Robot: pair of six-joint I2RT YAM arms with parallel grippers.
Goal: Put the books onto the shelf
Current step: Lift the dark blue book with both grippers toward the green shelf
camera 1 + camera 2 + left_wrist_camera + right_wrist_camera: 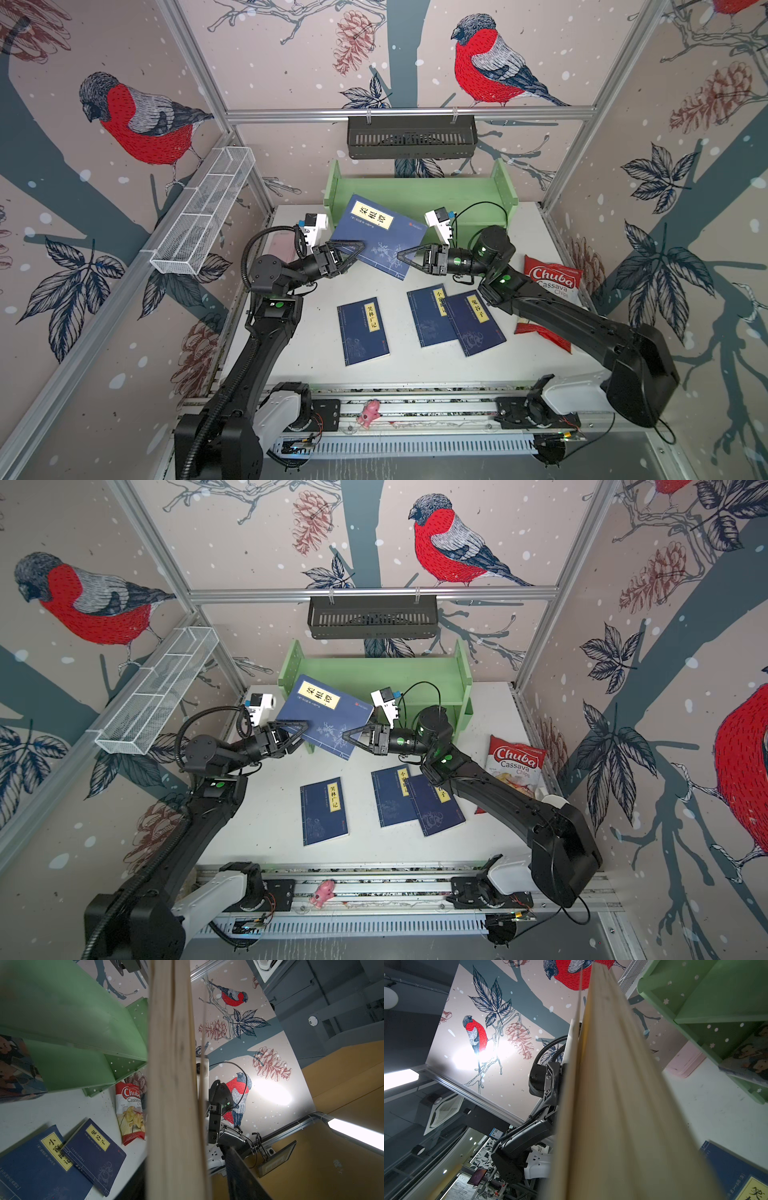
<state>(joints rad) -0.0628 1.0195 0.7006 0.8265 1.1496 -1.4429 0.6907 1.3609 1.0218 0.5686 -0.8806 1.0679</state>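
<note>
One tilted book [384, 235] hangs before the shelf [415, 189] at the desk's [395, 368] 12 o'clock: right end effector [401, 254] clamped on it, left end effector's [353, 249] grip unclear. Three flat books [363, 330] [428, 318] [478, 326] lie nearer 6 o'clock.

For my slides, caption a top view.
Right fingers pinch a book held up before the shelf; three books lie on the table.

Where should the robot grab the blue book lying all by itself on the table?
Probably by its long left edge, coming from the left. The lone book lies flat and thin, so only an edge gives a hold; bare table lies on that side, while another book sits close on its right.
</note>
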